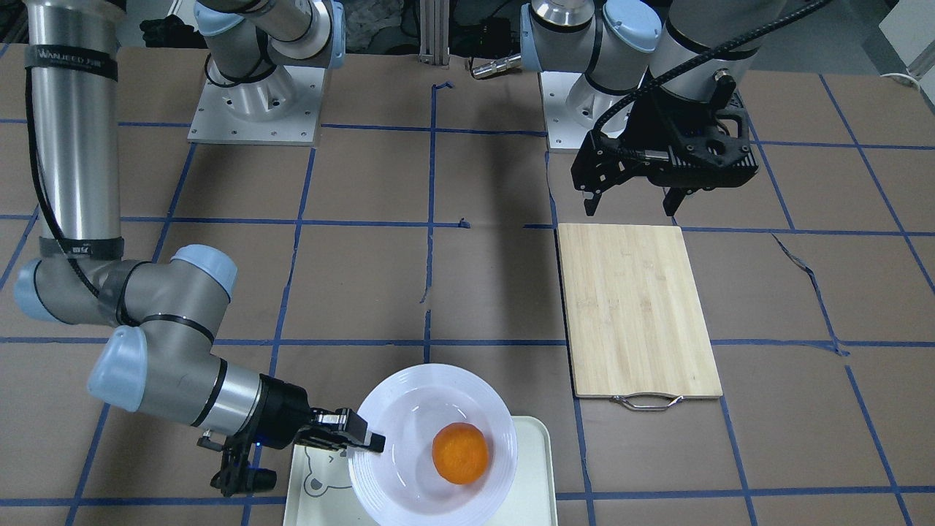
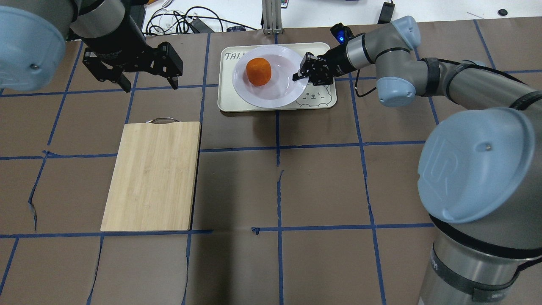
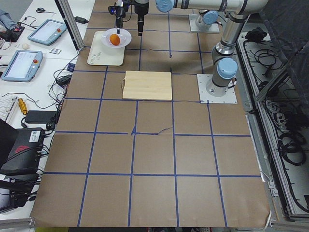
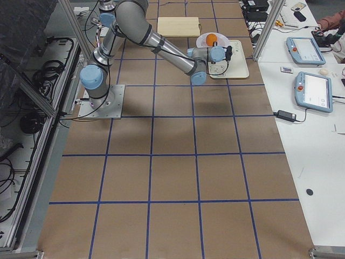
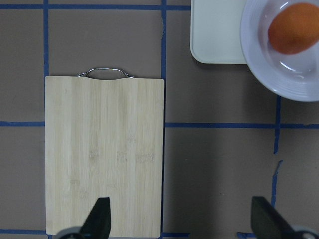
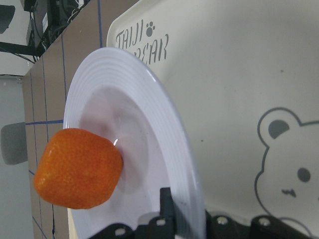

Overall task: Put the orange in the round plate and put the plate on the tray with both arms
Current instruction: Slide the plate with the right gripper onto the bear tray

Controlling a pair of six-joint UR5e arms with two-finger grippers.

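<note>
Orange in plate, plate over tray, right gripper pinching the rim.

Near left, a bamboo cutting board [image 2: 152, 176] lies flat on the brown table [image 2: 322, 186], with its metal handle at the far end. The left gripper [image 2: 150, 86] hangs high over that side, fingers spread wide and holding nothing. At far middle is the tray [image 2: 226, 97], with the bear face in its near right corner. The round plate [image 2: 254, 98] is over the tray and covers most of its middle. It looks tilted in the right wrist view, and it is lifted off the tray. The orange [image 2: 258, 71] sits in the plate's sunken centre, slightly left. The right gripper [image 2: 300, 73] comes in from the right, fingers narrow and clamped on the plate's right rim.
</note>
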